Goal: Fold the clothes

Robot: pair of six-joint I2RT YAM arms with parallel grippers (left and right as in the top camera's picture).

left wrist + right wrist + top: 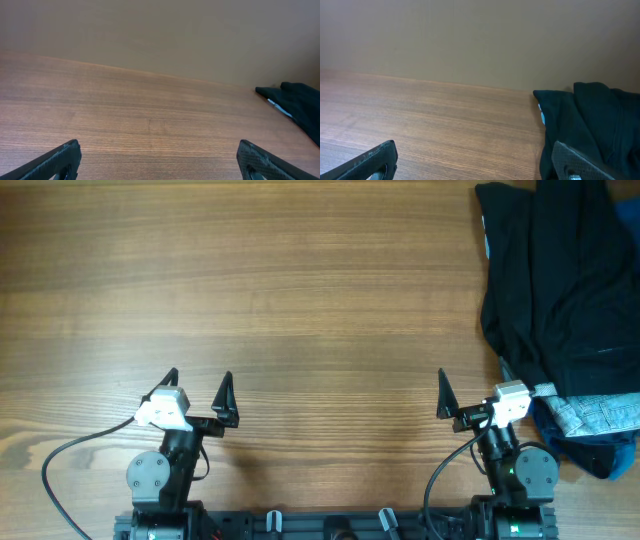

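Observation:
A heap of dark navy clothes [560, 280] lies crumpled at the table's far right; it also shows in the right wrist view [590, 130] and as a dark edge in the left wrist view [295, 102]. A grey-and-white patterned garment [600, 415] and a blue piece [590, 450] lie at the heap's near end. My left gripper [198, 385] is open and empty at the near left [160, 160]. My right gripper [472, 390] is open and empty at the near right [475, 160], its right finger in the air above the heap's edge.
The wooden table [300, 290] stretches left of the heap. Both arm bases and black cables [60, 470] sit along the near edge. A plain beige wall [470, 40] stands behind the table's far edge.

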